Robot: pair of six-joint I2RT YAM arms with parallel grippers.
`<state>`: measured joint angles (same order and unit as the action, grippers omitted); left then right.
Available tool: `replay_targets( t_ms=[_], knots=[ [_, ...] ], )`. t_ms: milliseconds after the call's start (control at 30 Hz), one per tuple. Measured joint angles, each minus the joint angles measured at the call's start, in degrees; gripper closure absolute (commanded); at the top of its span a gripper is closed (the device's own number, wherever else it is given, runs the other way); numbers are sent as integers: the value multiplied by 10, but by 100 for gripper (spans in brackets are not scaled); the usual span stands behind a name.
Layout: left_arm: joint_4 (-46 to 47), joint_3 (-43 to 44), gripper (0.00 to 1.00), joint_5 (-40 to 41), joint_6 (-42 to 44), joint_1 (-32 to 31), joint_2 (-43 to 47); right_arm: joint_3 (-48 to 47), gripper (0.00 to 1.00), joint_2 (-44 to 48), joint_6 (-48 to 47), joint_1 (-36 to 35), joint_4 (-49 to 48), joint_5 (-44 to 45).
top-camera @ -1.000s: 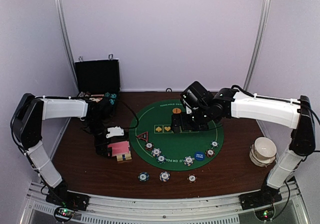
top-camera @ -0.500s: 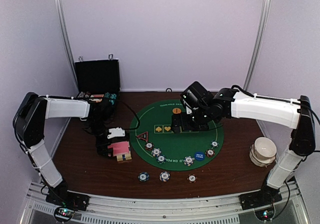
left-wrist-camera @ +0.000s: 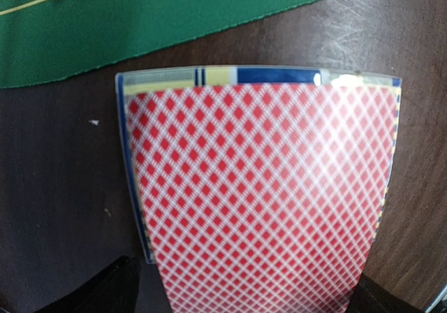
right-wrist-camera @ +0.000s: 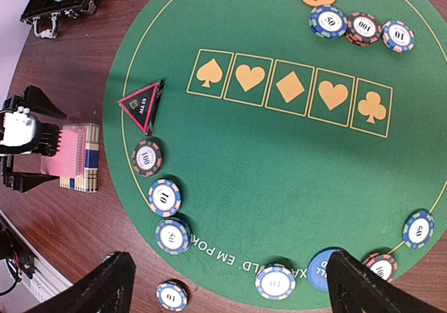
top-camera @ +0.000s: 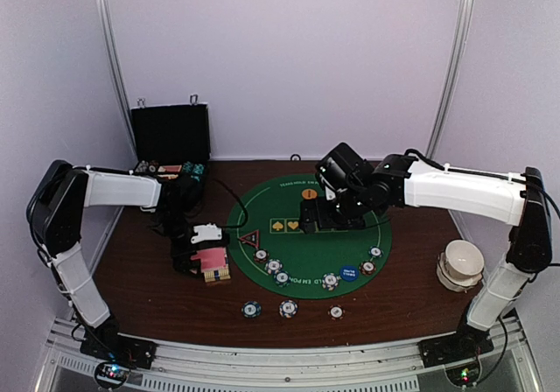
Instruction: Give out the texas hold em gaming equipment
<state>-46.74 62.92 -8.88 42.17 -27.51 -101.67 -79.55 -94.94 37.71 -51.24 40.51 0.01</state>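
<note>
The left claw (top-camera: 198,257) is open around the cards (left-wrist-camera: 258,187) just left of the mat (top-camera: 315,248), back up, long axis roughly left-right. The right claw (right-wrist-camera: 230,279) gapes wide over the mat.

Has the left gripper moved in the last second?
Yes, slightly: the left gripper edged right, closer to the triangle marker.

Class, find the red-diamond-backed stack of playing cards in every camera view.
Top external: red-backed card stack, left of centre on the wood.
Left wrist: card stack fills the frame.
Right wrist: card stack at left edge.
Shared landmark: round green felt mat beside it.
</note>
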Motion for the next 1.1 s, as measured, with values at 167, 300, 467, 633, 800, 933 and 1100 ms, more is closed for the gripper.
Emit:
replay_targets(
  t_ms=[167,300,467,633,800,933,1100],
  knots=[
    [5,0,2,1,3,0,-12,0,0,0,0,-4,0,0],
    [6,0,2,1,4,0,-12,4,1,2,0,-4,0,0],
    [6,0,2,2,4,0,-12,11,1,8,0,-4,0,0],
    [12,-2,2,8,0,-1,-12,12,1,9,1,-4,-1,0],
    [31,-16,7,13,-5,-3,-4,12,2,9,1,-4,-3,-4],
    [50,-27,14,17,-9,-5,2,16,3,9,2,-4,-8,-12],
    [62,-33,22,19,-13,-5,5,18,4,9,2,-4,-12,-17]
  ],
)
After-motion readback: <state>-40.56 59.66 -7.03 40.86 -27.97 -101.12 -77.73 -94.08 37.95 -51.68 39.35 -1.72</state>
